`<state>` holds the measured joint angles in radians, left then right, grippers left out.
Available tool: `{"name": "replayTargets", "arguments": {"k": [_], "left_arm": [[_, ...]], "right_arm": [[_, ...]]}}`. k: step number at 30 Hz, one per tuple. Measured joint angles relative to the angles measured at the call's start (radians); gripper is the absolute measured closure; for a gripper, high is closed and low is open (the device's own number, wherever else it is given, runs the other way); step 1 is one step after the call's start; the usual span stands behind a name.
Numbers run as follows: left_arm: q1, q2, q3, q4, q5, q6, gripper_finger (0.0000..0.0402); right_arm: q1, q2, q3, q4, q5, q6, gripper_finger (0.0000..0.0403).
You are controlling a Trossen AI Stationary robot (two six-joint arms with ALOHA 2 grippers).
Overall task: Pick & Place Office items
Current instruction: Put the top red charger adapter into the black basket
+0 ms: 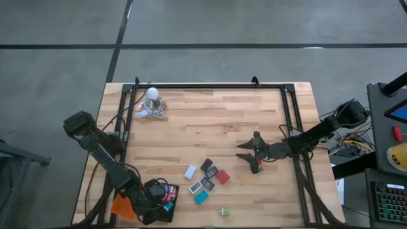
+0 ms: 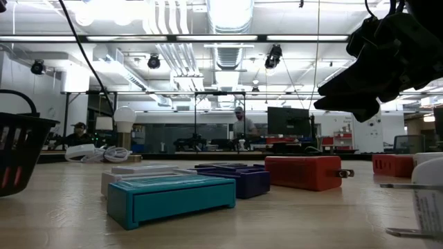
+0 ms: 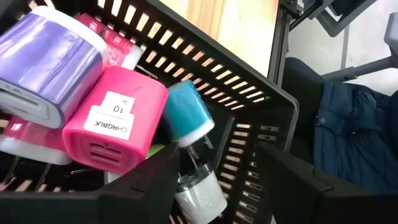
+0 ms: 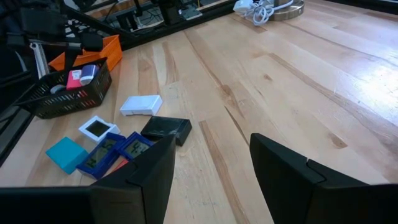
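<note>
Several small office items lie on the wooden table near its front middle: a white piece (image 1: pixel 190 172), a black one (image 1: pixel 207 166), a red one (image 1: pixel 222 177), a teal one (image 1: pixel 201 197) and a small green one (image 1: pixel 223 212). At the front left stands a black slatted basket (image 1: pixel 172 216). It holds a purple piece (image 3: pixel 50 62), a pink piece (image 3: pixel 112 118), a teal piece (image 3: pixel 186 115) and a white piece (image 3: pixel 199 196). My left gripper (image 3: pixel 217 168) hangs open over the basket, its fingers on either side of the white piece. My right gripper (image 1: pixel 254 159) hovers open right of the loose items, nothing between its fingers (image 4: pixel 211 168).
An orange tray (image 1: pixel 121 207) lies beside the basket at the front left corner. A white round bulb with a coiled cord (image 1: pixel 152 102) sits at the far left. A black frame rail (image 1: pixel 210 86) runs along the table's far edge. Bare wood lies across the table's middle and far right.
</note>
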<state>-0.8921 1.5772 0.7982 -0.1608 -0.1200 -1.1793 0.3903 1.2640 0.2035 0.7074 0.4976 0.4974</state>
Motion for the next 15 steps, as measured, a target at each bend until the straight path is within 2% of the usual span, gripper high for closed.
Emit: {"name": "replayTargets", "arguments": {"k": [3, 6, 11, 13, 15], "left_arm": [[0.0, -0.001, 0.0, -0.001, 0.002, 0.0, 0.0183], [0.002, -0.023, 0.0, -0.007, 0.049, 0.0, 0.0183], [0.006, -0.123, 0.0, -0.007, 0.069, -0.001, 0.0183], [0.006, -0.17, 0.002, -0.004, 0.056, 0.013, 0.0184], [0.006, -0.212, 0.004, -0.002, -0.019, 0.06, 0.0184]], "right_arm": [[0.0, 0.0, 0.0, 0.0, 0.0, 0.0, 0.0199], [0.0, 0.0, 0.0, 0.0, 0.0, 0.0, 0.0199], [0.0, 0.0, 0.0, 0.0, 0.0, 0.0, 0.0199], [0.0, 0.0, 0.0, 0.0, 0.0, 0.0, 0.0199], [0.0, 0.0, 0.0, 0.001, 0.0, 0.0, 0.0199]]}}
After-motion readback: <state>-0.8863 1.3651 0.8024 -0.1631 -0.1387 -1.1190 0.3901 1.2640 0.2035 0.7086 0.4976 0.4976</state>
